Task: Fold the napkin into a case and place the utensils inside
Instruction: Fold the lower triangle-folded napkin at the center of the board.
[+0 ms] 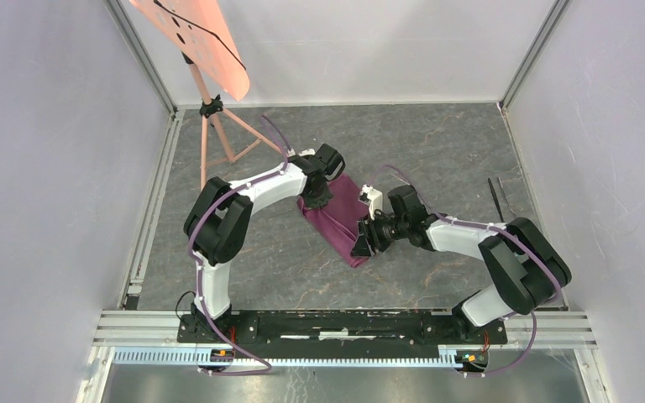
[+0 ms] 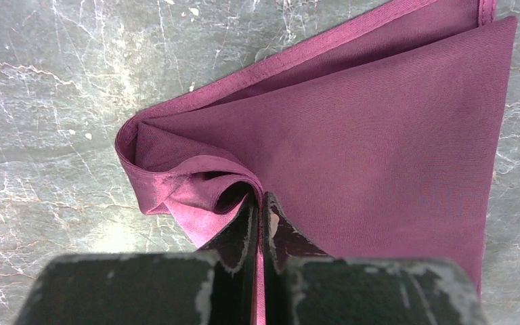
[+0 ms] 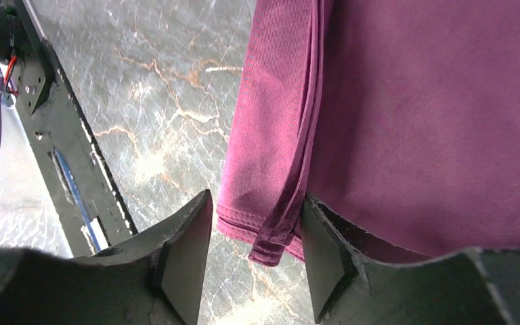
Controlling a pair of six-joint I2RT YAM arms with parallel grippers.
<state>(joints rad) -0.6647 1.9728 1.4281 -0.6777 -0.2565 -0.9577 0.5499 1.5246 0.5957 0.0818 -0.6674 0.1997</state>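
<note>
Two grippers meet on the napkin (image 1: 342, 211), which lies folded in layers near the middle of the table (image 1: 445, 143), a plum-maroon patch running diagonally from its far-left end toward the near edge.

The left gripper (image 2: 258, 203) is at the cloth's far-left end. Its fingers (image 2: 241, 233) are pressed together with only a sliver between them, and a thin pinch of fabric is caught there. Just ahead of the tips the cloth rolls up into a soft curled fold, while the rest spreads flat on the marbled surface.

The right gripper (image 3: 256, 230) is at the napkin's near end. Its jaws stand moderately apart, gripping nothing. The hemmed corner of the stacked layers lies in the gap. One finger (image 3: 186, 257) is clear of the cloth, with bare table showing between them. The other finger sits at the fabric's edge, partly under it or against it; which of the two I cannot tell.

The utensils (image 1: 496, 198) lie well apart from the napkin, close to the table's right edge. A tripod (image 1: 211, 107) stands in the far-left corner.
</note>
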